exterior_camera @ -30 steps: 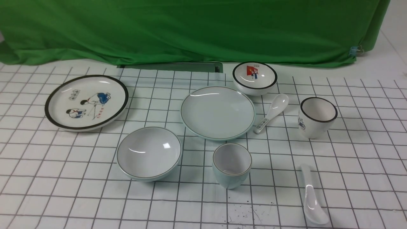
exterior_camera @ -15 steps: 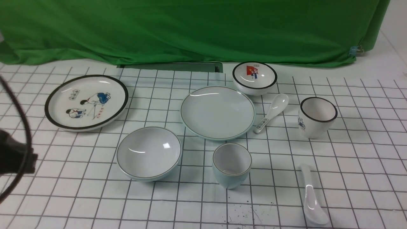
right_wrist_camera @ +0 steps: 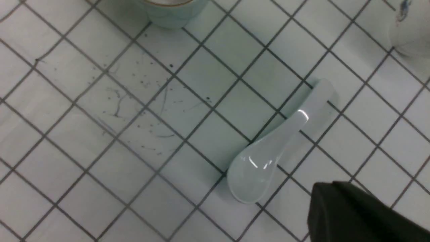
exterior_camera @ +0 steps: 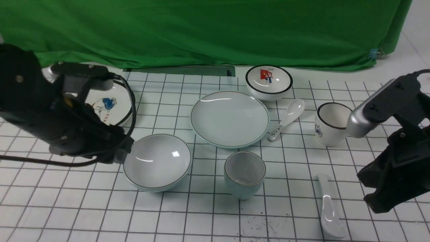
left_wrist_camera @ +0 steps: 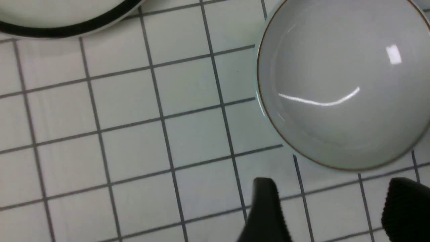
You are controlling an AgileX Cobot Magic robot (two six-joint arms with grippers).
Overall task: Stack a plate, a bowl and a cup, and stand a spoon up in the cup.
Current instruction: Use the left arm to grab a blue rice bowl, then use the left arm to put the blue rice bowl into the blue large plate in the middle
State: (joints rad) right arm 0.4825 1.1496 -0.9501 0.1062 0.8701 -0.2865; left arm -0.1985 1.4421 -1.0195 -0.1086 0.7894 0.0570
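Pale blue-green ceramic is seen in three of the task's pieces, each set alone on the white gridded table (exterior_camera: 215,215). With the plate (exterior_camera: 230,119) taken as the dial's centre in the front view, the bowl (exterior_camera: 157,162) is found at 8 o'clock and the cup (exterior_camera: 245,174) at 6 o'clock, upright and near the plate's rim. The spoon (exterior_camera: 329,208) is placed between 4 and 5 o'clock, well apart, laid flat with its handle pointed away from the robot (its glossy white scoop lies nearest the table's front edge).

The left gripper (left_wrist_camera: 332,183) is held just beside the bowl's rim at the bowl's 9 o'clock. Its jaws are spread wide and nothing is held between them. The right gripper (right_wrist_camera: 339,205) is held high above the table, at the spoon's 3 o'clock, with its jaws pressed together on nothing.

Around the plate, a picture bowl (exterior_camera: 268,82) is seen at 1 o'clock, a patterned spoon (exterior_camera: 287,119) just beside the rim at 3 o'clock, and a black-rimmed cup (exterior_camera: 334,122) farther out on the same line. A cartoon plate (exterior_camera: 114,104) at 9 o'clock is largely covered by the left arm.
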